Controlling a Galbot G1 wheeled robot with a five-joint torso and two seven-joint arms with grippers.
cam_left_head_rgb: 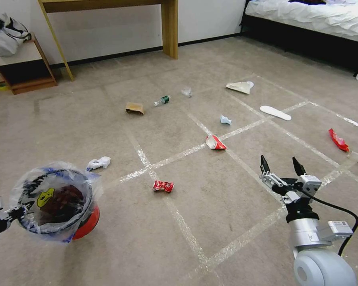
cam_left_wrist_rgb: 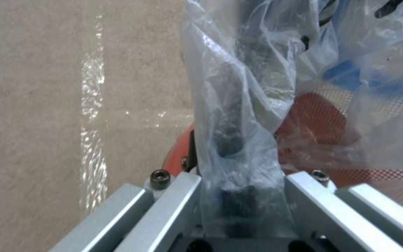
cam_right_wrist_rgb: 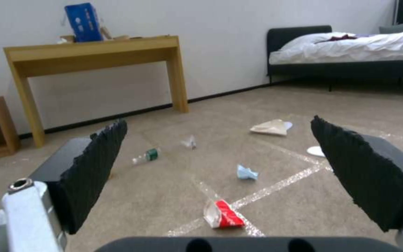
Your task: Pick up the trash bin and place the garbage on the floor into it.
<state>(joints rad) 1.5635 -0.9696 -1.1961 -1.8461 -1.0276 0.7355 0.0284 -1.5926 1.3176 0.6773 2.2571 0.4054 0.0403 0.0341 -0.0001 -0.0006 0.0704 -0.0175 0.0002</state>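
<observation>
The red trash bin (cam_left_head_rgb: 87, 224), lined with a clear printed bag (cam_left_head_rgb: 55, 198), hangs tilted at the lower left, and my left gripper (cam_left_head_rgb: 10, 214) is shut on its rim. Up close, the liner (cam_left_wrist_rgb: 239, 105) drapes over that gripper's finger beside the red wall (cam_left_wrist_rgb: 313, 119). My right gripper (cam_left_head_rgb: 282, 165) is open above the floor (cam_left_head_rgb: 226, 222). Just beyond it lies a red-white wrapper (cam_left_head_rgb: 215, 143) (cam_right_wrist_rgb: 222, 214). Other garbage lies around: a crushed red can (cam_left_head_rgb: 163, 186), a white tissue (cam_left_head_rgb: 98, 162), a blue-white wrapper (cam_left_head_rgb: 225, 120), a bottle (cam_left_head_rgb: 162, 100) and a tan paper bag (cam_left_head_rgb: 134, 108).
A wooden desk (cam_left_head_rgb: 169, 28) and a low shelf (cam_left_head_rgb: 24, 67) stand along the far wall, and a bed (cam_left_head_rgb: 314, 20) stands at the back right. More litter lies to the right: a white paper piece (cam_left_head_rgb: 240, 86), a white insole (cam_left_head_rgb: 275, 113) and a red wrapper (cam_left_head_rgb: 338, 140).
</observation>
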